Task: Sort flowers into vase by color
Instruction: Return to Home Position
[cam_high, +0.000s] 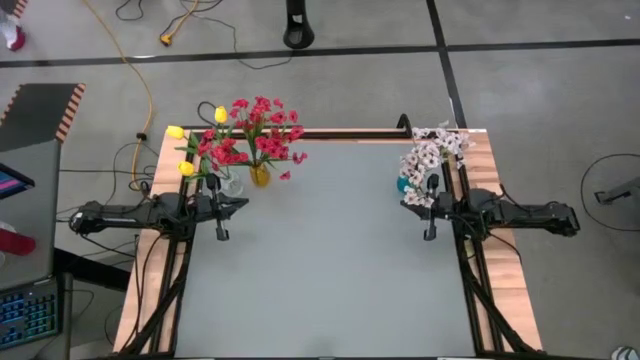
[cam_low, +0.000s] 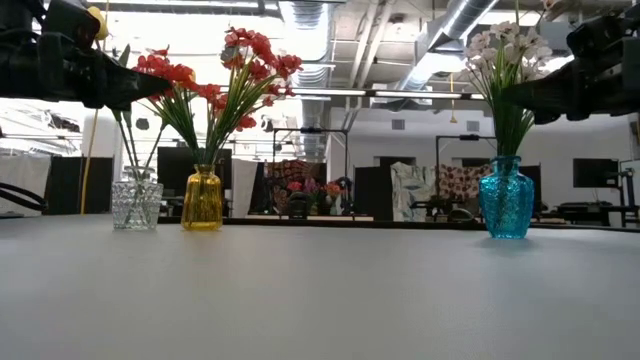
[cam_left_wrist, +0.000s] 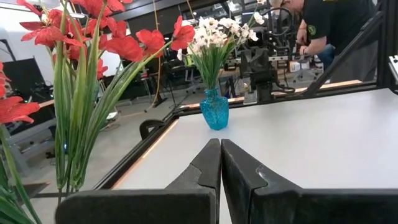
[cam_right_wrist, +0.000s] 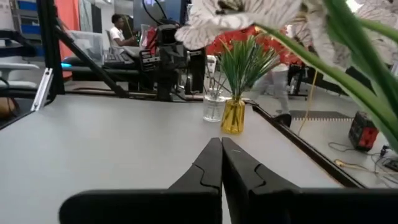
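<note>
- Sorted by colour on the grey table (cam_high: 330, 270): three vases, each with its own bunch.
- Red flowers (cam_high: 258, 132) upright in the yellow vase (cam_high: 260, 177), at the far left corner of the table.
- Yellow tulips (cam_high: 220, 114) with stems down in the transparent vase (cam_high: 231, 185), just beside the yellow vase and on its outer side, toward the table's left edge; buds fanned out above and past that edge.
- White flowers (cam_high: 432, 155) in the blue vase (cam_high: 402, 185), at the far right side of the table, well apart from the other two vases.
- Left claw (cam_high: 222, 234) closed on nothing, fingers pressed flat together in the left wrist view; held above the table's left edge, near the transparent vase, with red blooms and green stems close beside the wrist camera.
- Right claw (cam_high: 430, 234) likewise closed and empty, fingers meeting along their length in the right wrist view; held above the table's right edge, just beside the blue vase and under the overhanging white blooms.
- Both arms high over the tabletop in the low view, clear of all three vases.
- Beyond the table, in the workshop: a person (cam_left_wrist: 326, 25) in a dark shirt, bent forward.
</note>
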